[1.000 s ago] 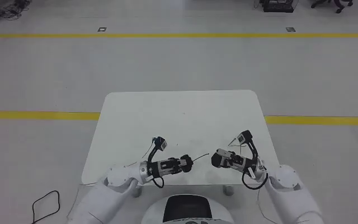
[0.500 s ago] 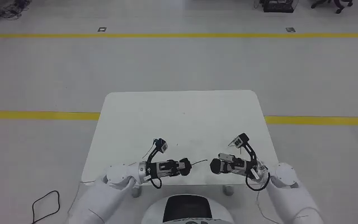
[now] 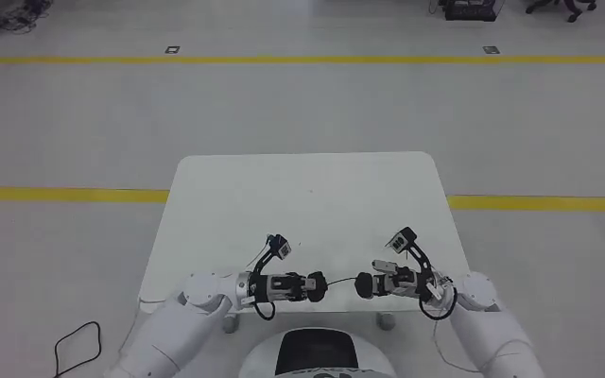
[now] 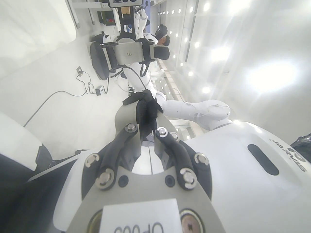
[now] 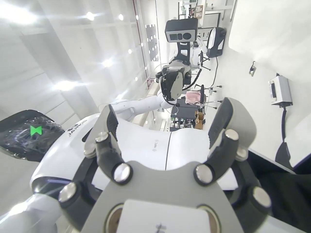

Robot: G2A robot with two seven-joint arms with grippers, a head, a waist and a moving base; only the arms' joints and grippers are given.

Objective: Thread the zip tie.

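Observation:
A thin black zip tie point(image 3: 340, 280) runs level between my two grippers over the near edge of the white table point(image 3: 302, 189). My left gripper point(image 3: 318, 283) is shut on one end of it. In the left wrist view the black strap point(image 4: 145, 115) sits pinched between the left gripper point(image 4: 147, 109) fingers. My right gripper point(image 3: 363, 283) faces it from the other side, and the tie's free end reaches close to it. In the right wrist view the right gripper point(image 5: 167, 117) stands open with nothing between its pads point(image 5: 110, 120).
Each wrist view shows the opposite arm's gripper farther off, the right one point(image 4: 128, 52) and the left one point(image 5: 173, 83). Yellow floor lines point(image 3: 85, 195) run behind and beside the table. A black cable point(image 3: 76, 342) lies on the floor at the near left.
Both grippers have drawn back toward the table's near edge and levelled with each other. The zip tie, earlier slanted upward, now lies flat between them. The left grip is unchanged.

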